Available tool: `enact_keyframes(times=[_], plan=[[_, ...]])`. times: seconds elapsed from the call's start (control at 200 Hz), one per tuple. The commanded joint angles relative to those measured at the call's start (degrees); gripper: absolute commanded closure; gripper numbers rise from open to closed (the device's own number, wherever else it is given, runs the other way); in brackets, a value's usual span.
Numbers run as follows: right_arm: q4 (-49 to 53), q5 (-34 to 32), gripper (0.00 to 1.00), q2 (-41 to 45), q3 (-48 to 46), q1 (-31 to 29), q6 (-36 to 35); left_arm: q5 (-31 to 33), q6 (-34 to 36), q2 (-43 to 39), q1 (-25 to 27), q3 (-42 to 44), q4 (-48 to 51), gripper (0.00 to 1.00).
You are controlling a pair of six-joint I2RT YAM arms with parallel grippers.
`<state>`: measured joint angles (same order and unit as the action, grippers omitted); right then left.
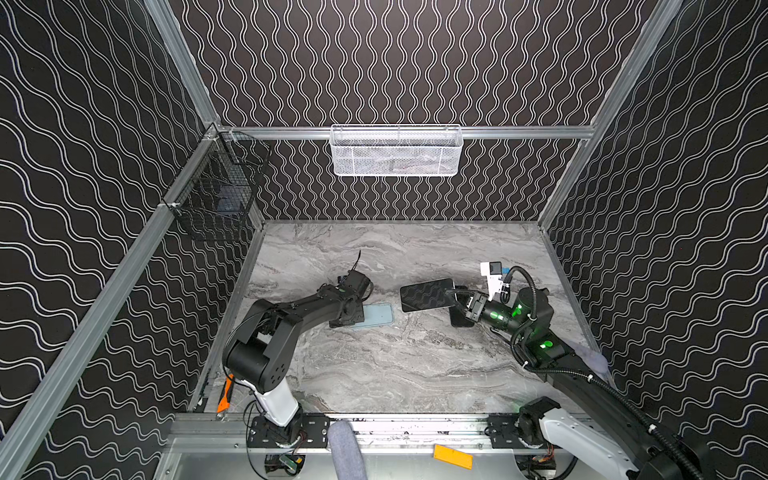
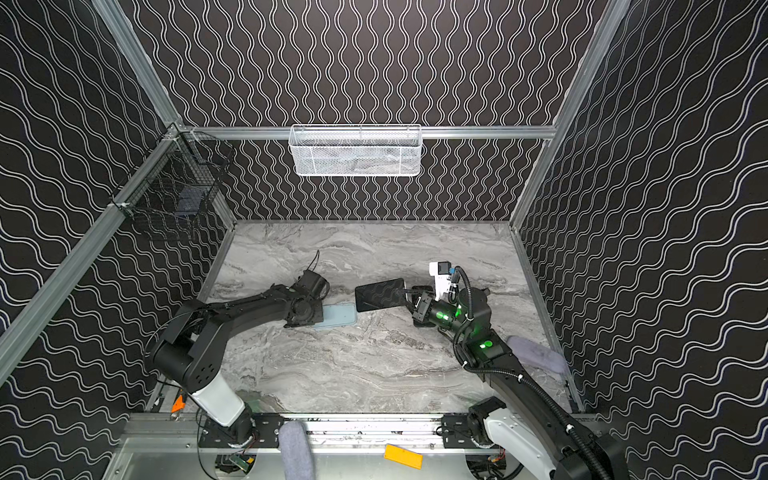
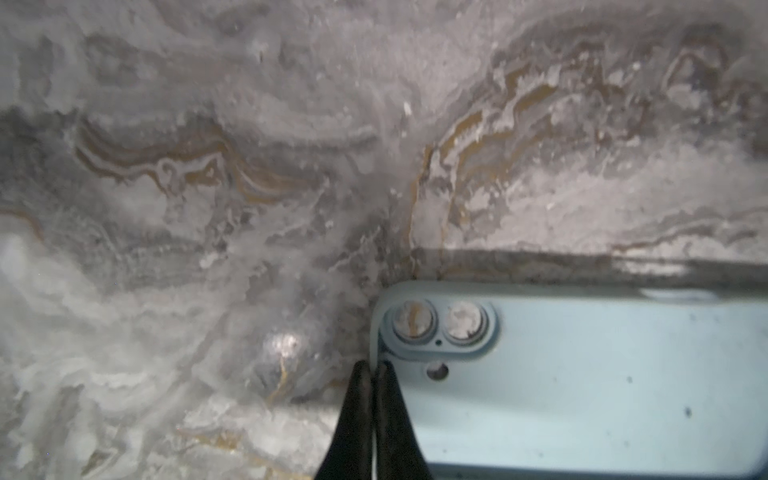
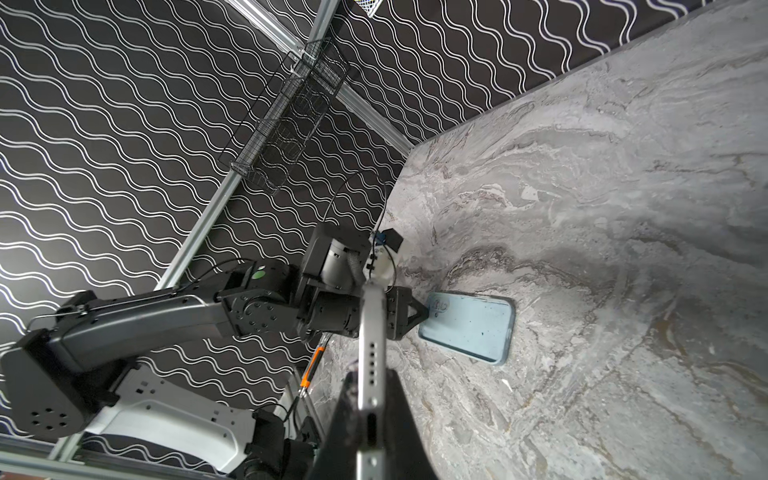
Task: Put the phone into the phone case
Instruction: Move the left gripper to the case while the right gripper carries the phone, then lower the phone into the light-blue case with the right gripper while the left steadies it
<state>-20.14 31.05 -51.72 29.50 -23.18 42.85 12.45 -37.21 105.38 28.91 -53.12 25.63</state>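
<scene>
Down at the left of centre in both top views, my left end effector (image 3: 372,368) was pressed together on the short end wall of the phone case (image 1: 380,316), right by the camera cutouts. In the left wrist view one dark finger (image 3: 357,399) sat outside that wall and its partner sat inside, with the pale blue rim pinched between them. The phone case lay flat on the marbled surface (image 1: 374,374), open side up, and the stone showed through its two round lens holes. My wrist hid the case's left end in both top views, so only its right part stuck out.

My right end effector (image 1: 455,300) was clamped on the phone (image 1: 426,295), holding it by its right end, right of centre in both top views. The phone hung above the surface with its dark face turned up. It was clear of the case, up and to the right of it, with a strip of bare stone between the two. In the right wrist view the phone (image 4: 371,332) showed edge-on, its silver side rail gripped between my fingers, and the case (image 4: 469,328) lay beyond it with my left end effector (image 4: 424,313) at its far end.
</scene>
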Motion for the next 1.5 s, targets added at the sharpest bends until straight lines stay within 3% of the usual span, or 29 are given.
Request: enact_keyframes(times=[0.0, 0.295, 0.621, 0.801, 0.926, 1.041, 1.151, 1.181, 1.246, 1.376, 1.491], plan=[[-1.5, -2.4, 1.0, 0.3, 0.5, 0.1, 0.0, -2.9, -0.4, -1.7, 1.2, 1.4, 1.7, 1.0], [1.6, -4.2, 1.0, 1.3, -1.1, 0.4, -0.2, -4.9, -6.5, -6.7, 8.2, 4.9, 1.3, 1.0], [8.7, -4.4, 1.0, 4.1, -3.9, 0.4, -2.8, -7.2, -13.3, -4.8, 12.4, 6.0, -2.9, 0.98], [8.2, -3.3, 1.0, 3.1, -6.0, 0.1, -1.7, -6.9, -13.3, -6.4, 12.3, 5.4, -2.5, 0.58], [7.1, -3.9, 1.0, 0.4, -6.2, -1.3, -1.2, -3.8, -12.9, -10.9, 12.3, 5.1, -0.1, 0.38], [6.5, -7.1, 1.0, -2.5, -5.3, -5.4, -1.5, -2.9, -13.0, -16.9, 10.7, 7.0, -0.4, 0.31], [4.6, -10.8, 1.0, -6.1, -4.4, -9.8, 0.0, -5.6, -12.5, -21.9, 7.4, 10.3, -2.9, 0.3], [4.1, -11.9, 1.0, -7.3, -4.1, -10.9, 0.7, -6.7, -12.0, -22.7, 6.4, 11.1, -3.8, 0.26], [3.1, -14.7, 1.0, -10.1, -3.2, -13.7, 2.2, -9.1, -10.9, -23.3, 4.6, 12.4, -5.5, 0.25], [-1.5, -17.5, 1.0, -16.6, -2.0, -17.6, 5.8, -13.1, -10.2, -22.9, 3.3, 14.6, -9.3, 0.07], [-4.6, -18.8, 1.0, -21.2, -0.5, -18.8, 7.5, -17.9, -11.9, -23.6, 2.3, 18.1, -15.4, 0.02]])
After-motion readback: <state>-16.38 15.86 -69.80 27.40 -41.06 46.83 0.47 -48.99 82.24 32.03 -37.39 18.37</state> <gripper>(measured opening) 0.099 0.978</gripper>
